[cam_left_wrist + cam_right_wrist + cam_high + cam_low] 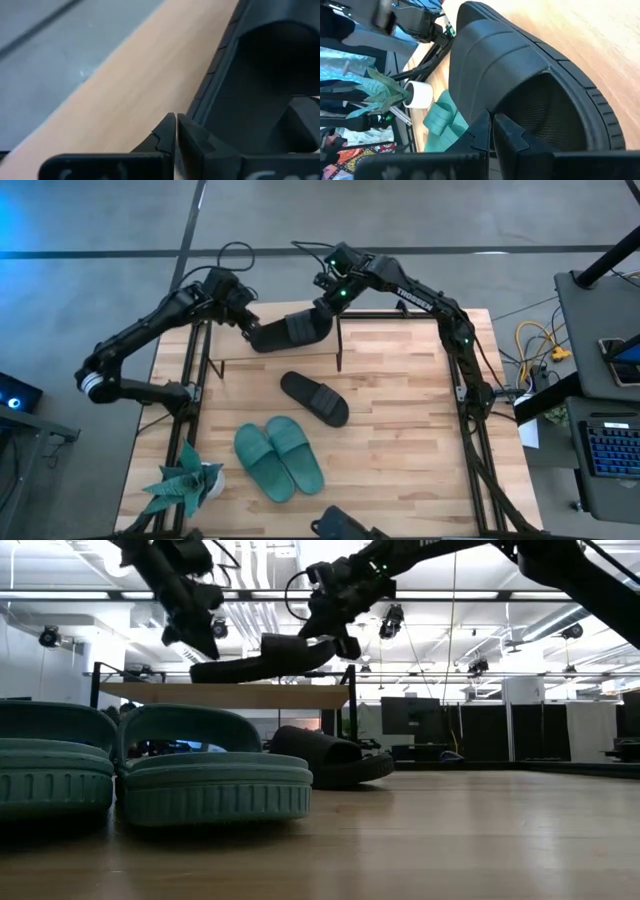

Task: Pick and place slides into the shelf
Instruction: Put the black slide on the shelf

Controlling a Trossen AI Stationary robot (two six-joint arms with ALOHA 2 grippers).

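High view is showing both arms reaching to the far edge of the light wooden desk (400, 420), where they are sharing one matte black slide sandal (290, 332) above the low shelf of light wood boards and thin black legs (275, 350). Left gripper (247, 328) is pinching one end of it, right gripper (325, 308) is pinching the strap end. A second black slide (314, 398) is lying mid-desk, and the teal-green pair (279, 458) is sitting nearer, beside a green plant (185, 480).

We see our left hand (175, 131) pinched shut on the edge of a black slide (260, 85), above a light wood board (135, 90).
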